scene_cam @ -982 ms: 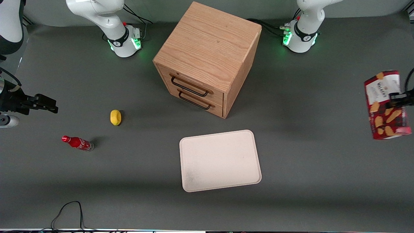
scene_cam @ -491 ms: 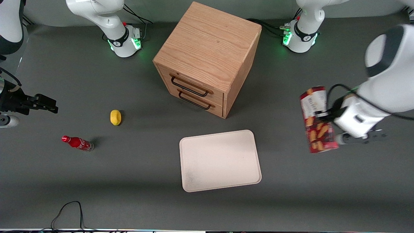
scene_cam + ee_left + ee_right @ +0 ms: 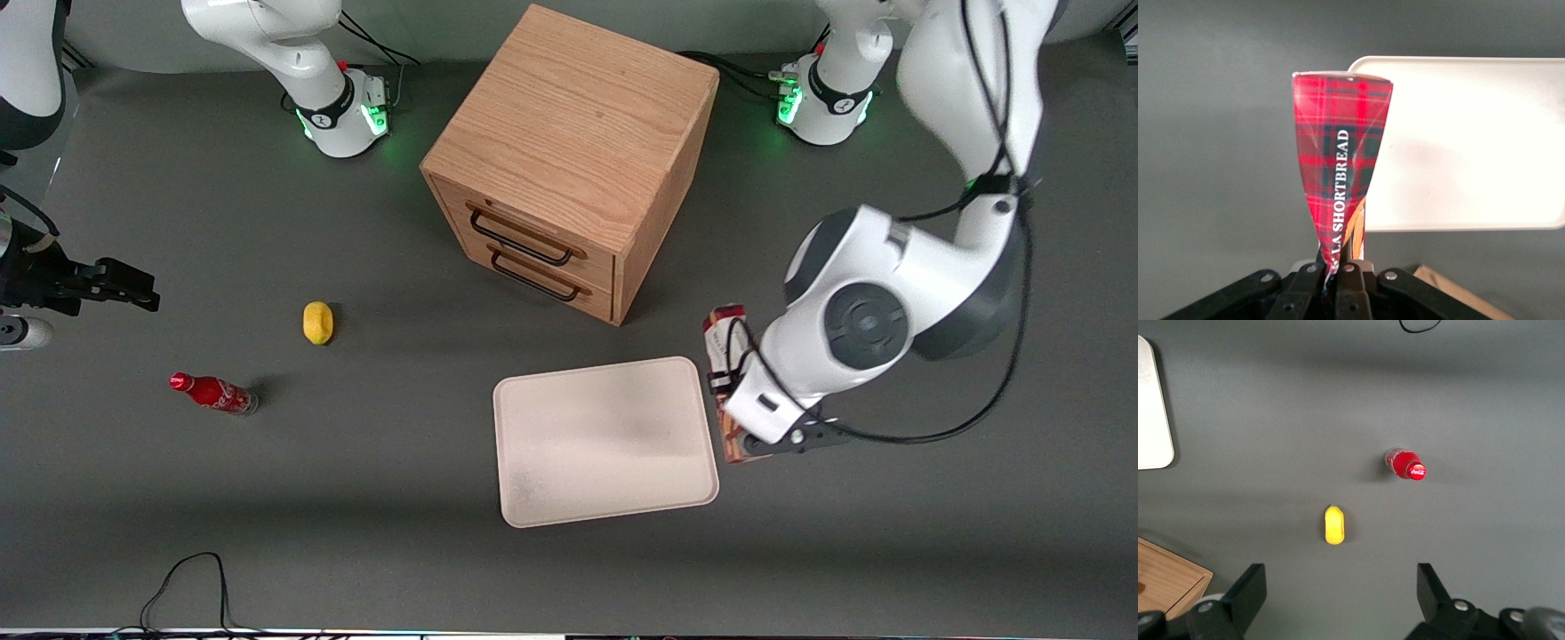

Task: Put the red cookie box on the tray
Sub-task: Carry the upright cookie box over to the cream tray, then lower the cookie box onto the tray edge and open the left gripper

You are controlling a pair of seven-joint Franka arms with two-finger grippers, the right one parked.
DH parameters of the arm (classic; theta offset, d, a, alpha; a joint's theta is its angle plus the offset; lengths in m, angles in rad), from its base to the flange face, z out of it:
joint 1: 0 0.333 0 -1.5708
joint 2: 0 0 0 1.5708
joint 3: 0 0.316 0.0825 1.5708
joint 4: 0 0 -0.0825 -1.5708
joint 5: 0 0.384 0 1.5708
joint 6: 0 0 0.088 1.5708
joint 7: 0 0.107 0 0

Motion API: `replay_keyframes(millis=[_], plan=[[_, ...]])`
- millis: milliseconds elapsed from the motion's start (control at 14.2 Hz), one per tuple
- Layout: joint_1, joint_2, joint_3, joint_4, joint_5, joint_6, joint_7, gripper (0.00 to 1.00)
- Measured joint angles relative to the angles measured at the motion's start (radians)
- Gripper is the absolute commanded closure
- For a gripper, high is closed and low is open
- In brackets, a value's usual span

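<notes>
gripper (image 3: 1340,270) clamps red cookie box (image 3: 1340,180) | wrist-only: tartan face, tray (image 3: 1471,147) edge

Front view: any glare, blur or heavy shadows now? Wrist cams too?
Front view: sharp, soft shadow beside the wooden cabinet, green base LEDs glow, the tray slightly washed out. Left wrist view: the red cookie box pinched in the end effector reads crisply, tray overexposed. Right wrist view: the soda bottle cap glares; the yellow object is sharp.

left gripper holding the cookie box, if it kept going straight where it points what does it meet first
Probably the tray. The gripper, shut on the red cookie box, points down at the tray's edge, so the box's end would likely meet the rim or the table beside it; depth is unclear.
</notes>
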Motion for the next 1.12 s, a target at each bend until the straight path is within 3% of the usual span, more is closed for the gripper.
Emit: replay_keyframes(millis=[421,1123], plan=[[-0.071,0.171,0.096,0.050,0.011,0.184,-0.009,1.00],[-0.081,0.231,0.102,0.059,0.011,0.254,-0.030,1.00]])
